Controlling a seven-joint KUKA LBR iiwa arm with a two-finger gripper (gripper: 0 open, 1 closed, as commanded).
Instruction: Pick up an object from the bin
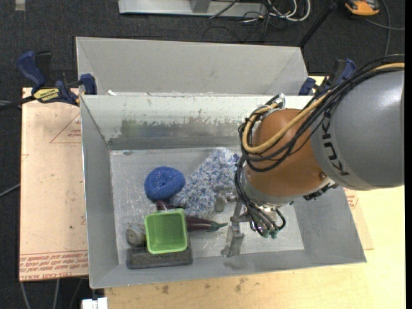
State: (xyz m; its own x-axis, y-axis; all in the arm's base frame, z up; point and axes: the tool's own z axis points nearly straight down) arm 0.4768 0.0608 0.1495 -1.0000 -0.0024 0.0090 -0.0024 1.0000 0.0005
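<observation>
From my screen, the gripper [232, 240] hung low over a bare, scuffed patch of the grey metal bin [283, 237], and I could not tell whether it was open or closed. The closest thing was a dark purple stick [205, 223] just to its left, lying flat with its far end against a green cup [166, 232]. A speckled blue cloth [207, 176] and a blue ball [163, 182] sat farther up and left. Beyond the bin's sloped walls lay dark carpet [77, 8] with loose cables [283, 5].
</observation>
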